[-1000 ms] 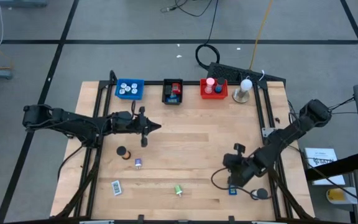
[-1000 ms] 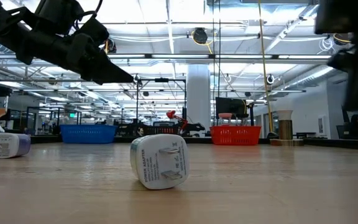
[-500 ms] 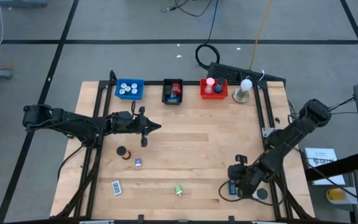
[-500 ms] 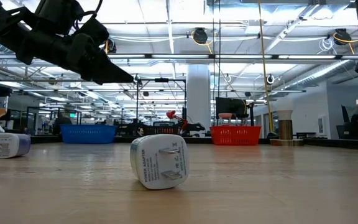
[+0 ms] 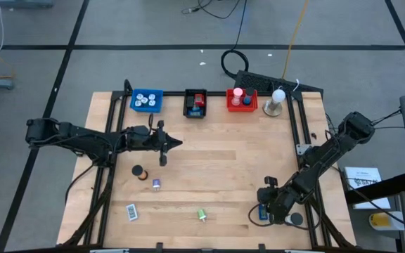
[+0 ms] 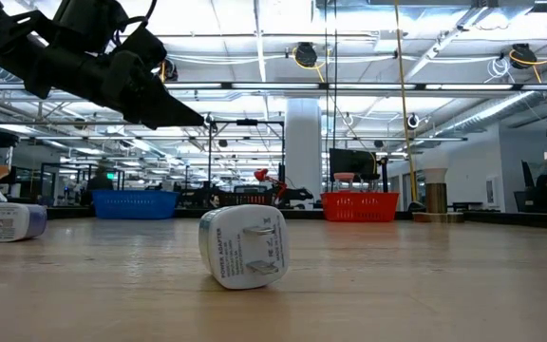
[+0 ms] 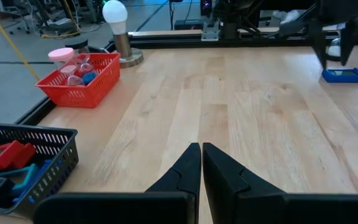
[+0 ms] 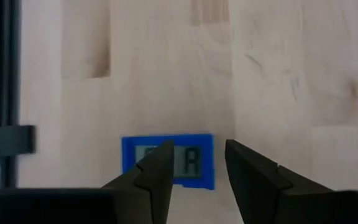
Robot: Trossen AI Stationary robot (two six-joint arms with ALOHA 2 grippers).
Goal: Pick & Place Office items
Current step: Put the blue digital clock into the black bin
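Red tray w/ pink cylinder (black tray: red item).

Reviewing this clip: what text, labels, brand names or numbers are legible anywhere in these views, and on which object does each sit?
"A": the one clear character on the flat blue rectangular item lying between the right gripper fingers; the rest of its panel is hidden or blurred.
White power adapter: a printed label down its side, too small to read.
White paper sheet beside the table: dark print, too small to read.
Nothing else is legible.
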